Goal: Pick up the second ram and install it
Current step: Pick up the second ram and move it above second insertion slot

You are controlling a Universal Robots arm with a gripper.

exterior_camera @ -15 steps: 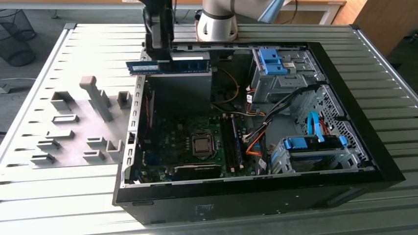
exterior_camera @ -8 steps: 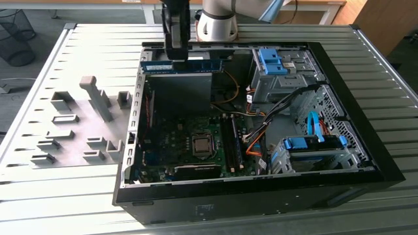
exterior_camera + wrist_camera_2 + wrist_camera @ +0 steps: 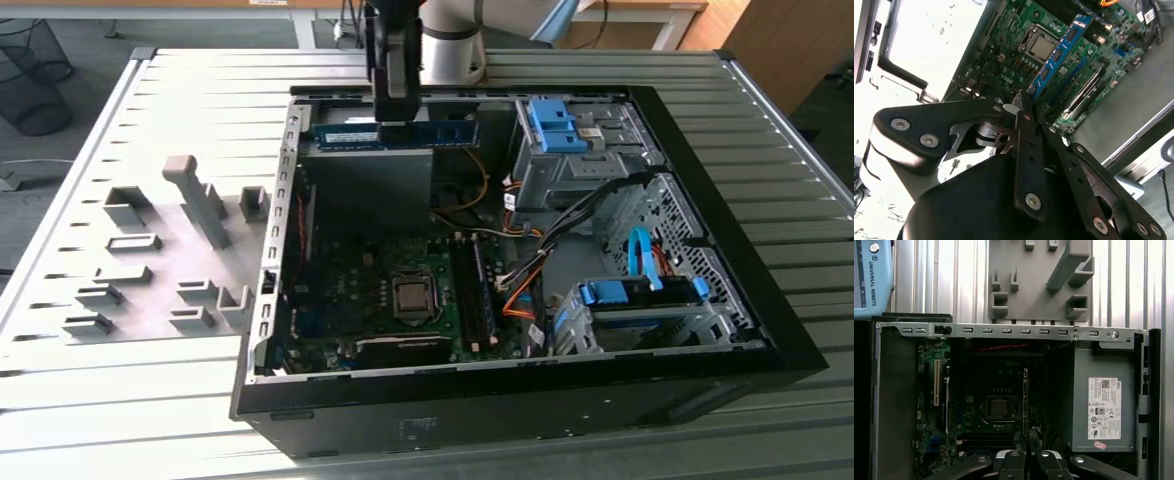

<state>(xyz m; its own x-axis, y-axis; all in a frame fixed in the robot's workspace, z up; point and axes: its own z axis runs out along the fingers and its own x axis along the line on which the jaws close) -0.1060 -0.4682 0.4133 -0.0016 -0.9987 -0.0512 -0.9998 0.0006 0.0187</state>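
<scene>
The tool (image 3: 396, 121) is shut tight on the ram (image 3: 447, 134) and pinches it near the middle. The ram is up in the air with its long side level. It hangs over the grey power box (image 3: 367, 185) at one end of the open case (image 3: 534, 400). The green board (image 3: 334, 290) lies lower down in the case. Grey blocks (image 3: 200, 200) sit near the worktop (image 3: 200, 80) edge on the exterior view's left.

Arm: your arm (image 3: 451, 40) comes down from the top of the exterior view, wrist pointing straight down.
Gripper: your gripper (image 3: 395, 118) hangs vertical, its dark linkages splayed outward in both wrist views.
Fingers: your fingers (image 3: 1026, 145) are drawn together, pinching the ram (image 3: 447, 133) near its middle.
</scene>
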